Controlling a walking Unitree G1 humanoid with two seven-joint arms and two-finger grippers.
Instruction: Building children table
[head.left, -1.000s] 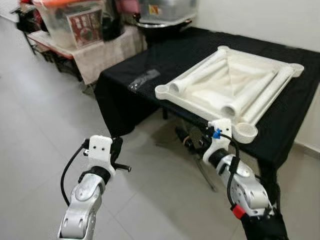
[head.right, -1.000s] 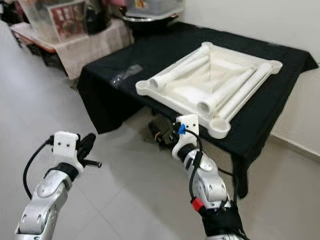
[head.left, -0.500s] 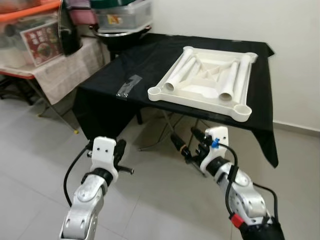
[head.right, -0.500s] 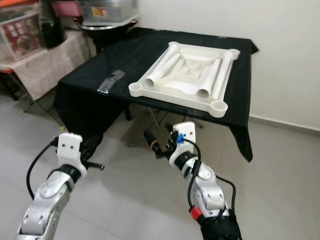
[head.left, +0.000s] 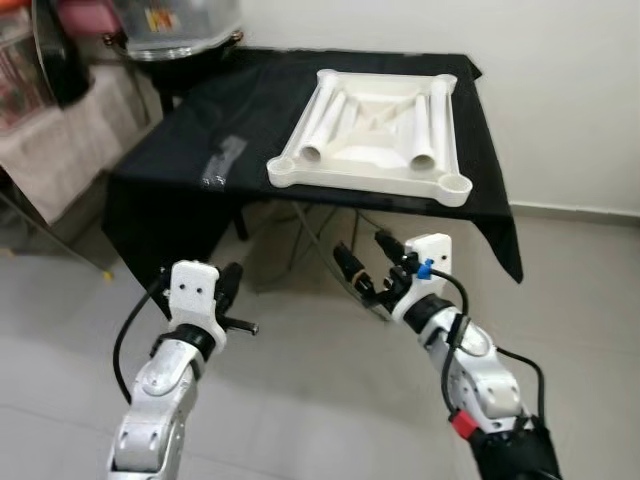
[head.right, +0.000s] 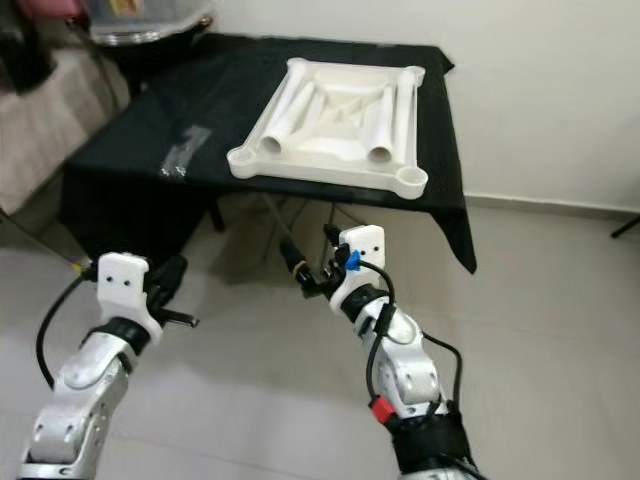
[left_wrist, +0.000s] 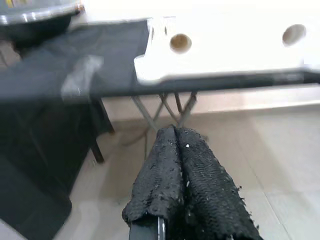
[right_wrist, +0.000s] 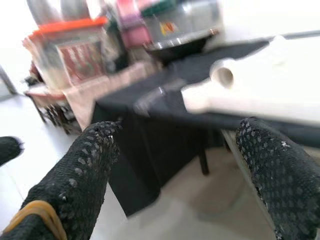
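Tiled floor, black-draped table ahead. White upturned tabletop with four leg tubes lying in it, near table's front edge. Left gripper clenched, empty; right gripper spread, empty, both short of table. Risk: careless reach shoves tabletop off edge.

both arms raised forward; left gripper fingers pressed together, right gripper fingers spread wide (nothing between).
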